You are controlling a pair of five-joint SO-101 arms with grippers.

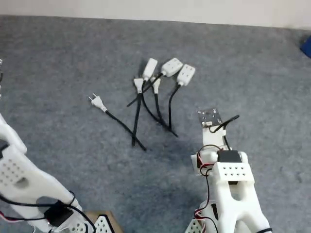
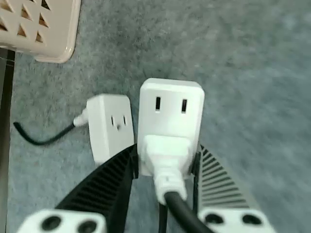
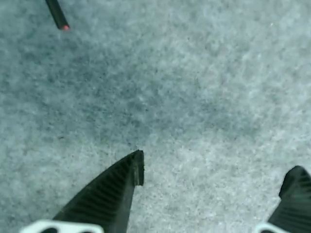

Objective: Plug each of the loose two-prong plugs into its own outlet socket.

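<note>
The left gripper (image 2: 166, 154) clamps a white outlet socket (image 2: 171, 109) just beside a second socket (image 2: 111, 125), while the right gripper (image 3: 213, 178) gapes wide above grey carpet (image 3: 194, 87).

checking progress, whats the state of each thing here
left gripper: shut on held socket
held socket: plug in lower slots, upper slots empty
side socket: face up, slots empty
loose plug: unplugged, lying free
clustered plugs: too small to tell
right gripper: open, empty

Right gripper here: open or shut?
Open. In the right wrist view the right gripper has its fingers wide apart, with bare grey carpet between them and nothing held.
</note>
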